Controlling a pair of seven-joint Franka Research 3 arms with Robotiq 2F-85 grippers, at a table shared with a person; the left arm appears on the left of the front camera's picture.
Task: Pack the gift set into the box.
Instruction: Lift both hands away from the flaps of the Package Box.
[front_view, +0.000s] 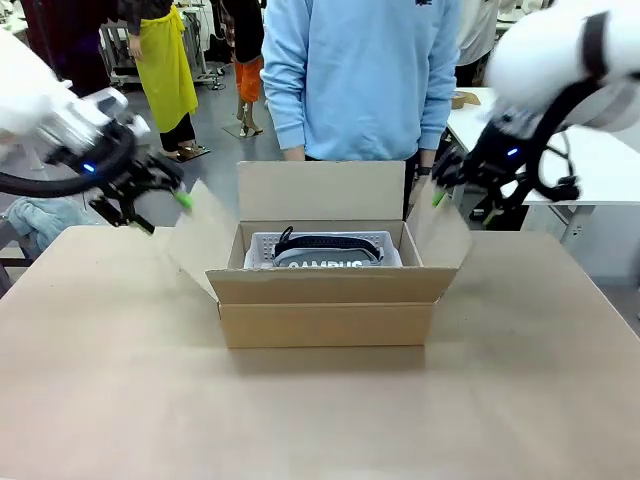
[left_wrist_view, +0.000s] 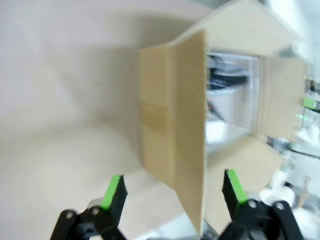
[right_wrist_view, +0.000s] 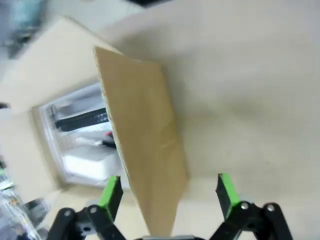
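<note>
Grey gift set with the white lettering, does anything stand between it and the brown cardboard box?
The white basket it sits in does: the flat grey gift set already lies inside the brown corrugated box, whose top flaps are spread open.

Tan table (front_view: 100, 380), person (front_view: 360, 70) in blue sweatshirt

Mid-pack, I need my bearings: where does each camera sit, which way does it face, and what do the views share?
Front: fixed between the arms, robot's side, facing across the table at the person; left gripper and right gripper flank the box.
Left wrist: on the left arm, looking along its open fingers at the box's left flap.
Right wrist: on the right arm, looking along its open fingers at the right flap.
Shared: all three see the gift set inside the open box.
</note>
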